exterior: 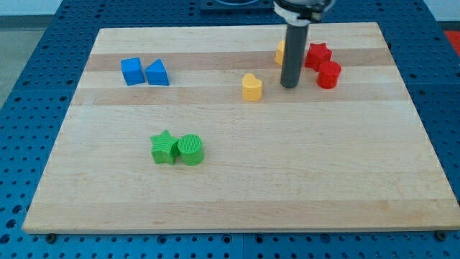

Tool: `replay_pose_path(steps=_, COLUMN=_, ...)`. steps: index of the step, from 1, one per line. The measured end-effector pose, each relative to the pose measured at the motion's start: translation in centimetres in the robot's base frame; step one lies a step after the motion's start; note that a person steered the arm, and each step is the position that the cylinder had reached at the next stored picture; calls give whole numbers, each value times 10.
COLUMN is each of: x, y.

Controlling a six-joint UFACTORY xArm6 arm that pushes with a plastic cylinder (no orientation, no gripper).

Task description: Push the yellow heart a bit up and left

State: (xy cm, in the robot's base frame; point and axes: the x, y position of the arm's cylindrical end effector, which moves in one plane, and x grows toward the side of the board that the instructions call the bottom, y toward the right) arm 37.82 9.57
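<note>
The yellow heart sits on the wooden board, a little above the board's middle. My tip is down on the board just to the right of the heart, with a small gap between them. The dark rod rises from the tip to the view's top. Another yellow block is partly hidden behind the rod, above and to the right of the heart; its shape cannot be made out.
A red star and a red cylinder lie right of the rod. A blue cube and a blue triangle sit at upper left. A green star and a green cylinder sit lower left.
</note>
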Motion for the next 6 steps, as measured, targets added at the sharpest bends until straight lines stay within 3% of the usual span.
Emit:
replay_pose_path(steps=1, x=45, y=-15)
replay_pose_path(steps=5, x=-26, y=-123)
replay_pose_path(steps=6, x=-27, y=-111)
